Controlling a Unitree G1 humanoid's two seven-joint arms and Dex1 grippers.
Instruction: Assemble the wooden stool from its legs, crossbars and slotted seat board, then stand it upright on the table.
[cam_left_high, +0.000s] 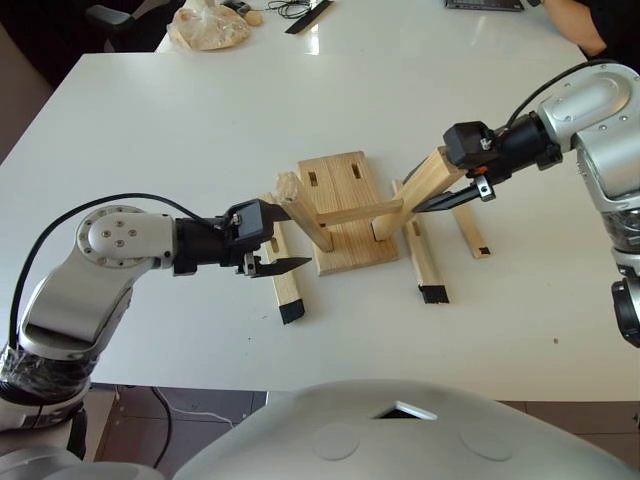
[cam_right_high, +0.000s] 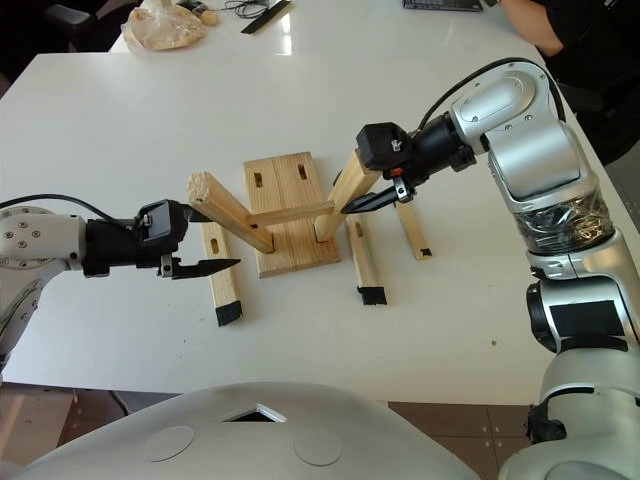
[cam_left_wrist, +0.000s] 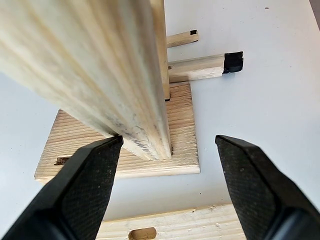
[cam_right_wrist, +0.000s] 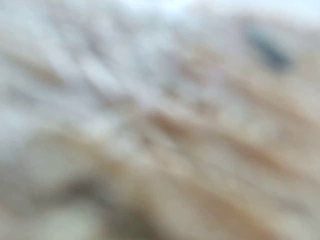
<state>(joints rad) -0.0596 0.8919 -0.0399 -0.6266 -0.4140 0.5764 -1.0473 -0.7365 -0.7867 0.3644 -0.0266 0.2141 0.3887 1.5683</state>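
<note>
Stool (cam_left_high: 345, 211) | two legs (cam_left_high: 305, 222) on seat board (cam_left_high: 338, 170) | left end effector (cam_left_wrist: 169, 145) spread

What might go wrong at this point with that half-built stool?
1. The left pincer is open around the left leg rather than clamping it. That leg, the crossbar and the right leg might therefore tip off the seat board.
2. A loose leg lies on the table just beneath that pincer, so a low move may knock it away.
</note>
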